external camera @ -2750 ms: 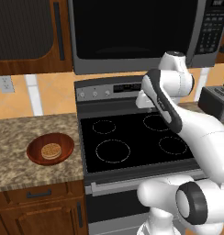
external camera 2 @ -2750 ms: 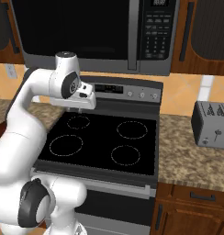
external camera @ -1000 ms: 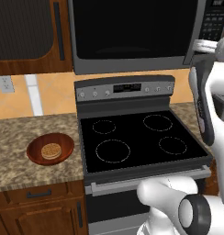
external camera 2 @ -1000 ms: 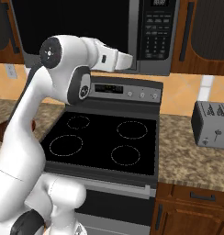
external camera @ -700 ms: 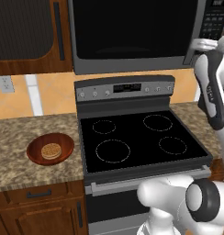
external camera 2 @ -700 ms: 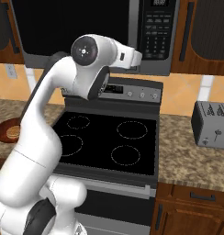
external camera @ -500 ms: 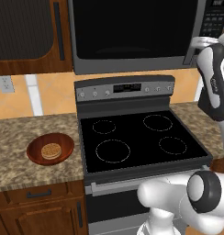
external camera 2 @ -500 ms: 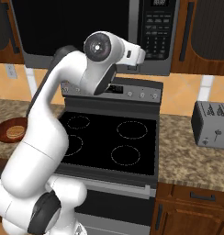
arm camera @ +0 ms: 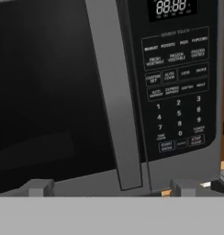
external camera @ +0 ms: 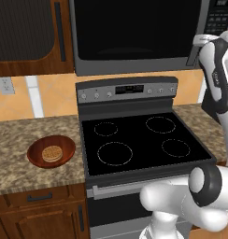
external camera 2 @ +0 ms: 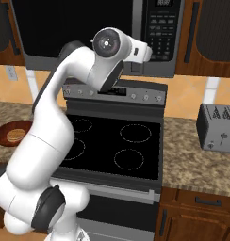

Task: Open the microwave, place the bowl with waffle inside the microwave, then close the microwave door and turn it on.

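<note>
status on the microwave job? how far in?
Nothing done yet: the microwave door is shut. In hand: the gripper, fingers spread, faces the door's handle, not touching. Left: open it, move the bowl with the waffle from the counter inside, close, start.

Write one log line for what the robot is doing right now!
phase: reaching for handle | microwave door: shut | gripper: open, facing door handle | bowl with waffle: on counter
</note>
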Tool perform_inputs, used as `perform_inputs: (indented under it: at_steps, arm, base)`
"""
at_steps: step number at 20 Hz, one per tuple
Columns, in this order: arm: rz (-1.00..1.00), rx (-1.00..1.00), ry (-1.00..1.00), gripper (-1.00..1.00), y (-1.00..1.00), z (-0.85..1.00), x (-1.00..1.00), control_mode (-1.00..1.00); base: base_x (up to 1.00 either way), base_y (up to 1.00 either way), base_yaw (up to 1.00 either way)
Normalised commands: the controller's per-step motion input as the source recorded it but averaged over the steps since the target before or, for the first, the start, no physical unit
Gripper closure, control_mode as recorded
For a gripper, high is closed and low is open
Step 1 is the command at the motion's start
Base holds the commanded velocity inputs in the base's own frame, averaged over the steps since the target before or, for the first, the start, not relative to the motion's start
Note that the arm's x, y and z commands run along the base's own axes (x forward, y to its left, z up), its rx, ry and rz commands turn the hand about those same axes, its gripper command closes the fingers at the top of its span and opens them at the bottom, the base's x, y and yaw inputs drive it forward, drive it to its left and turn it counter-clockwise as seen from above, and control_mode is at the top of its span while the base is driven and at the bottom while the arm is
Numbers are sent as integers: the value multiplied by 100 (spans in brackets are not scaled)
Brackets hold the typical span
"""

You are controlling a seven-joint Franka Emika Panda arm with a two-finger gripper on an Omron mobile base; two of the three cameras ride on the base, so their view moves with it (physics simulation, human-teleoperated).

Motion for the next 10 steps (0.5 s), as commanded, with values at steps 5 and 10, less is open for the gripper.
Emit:
perform_inputs:
  at_steps: [5,10]
  arm:
    - [0,0,0,-100,0,0,12,-100]
    - [0,0,0,-100,0,0,23,-100]
  base:
    - [0,0,0]
    - [0,0,0]
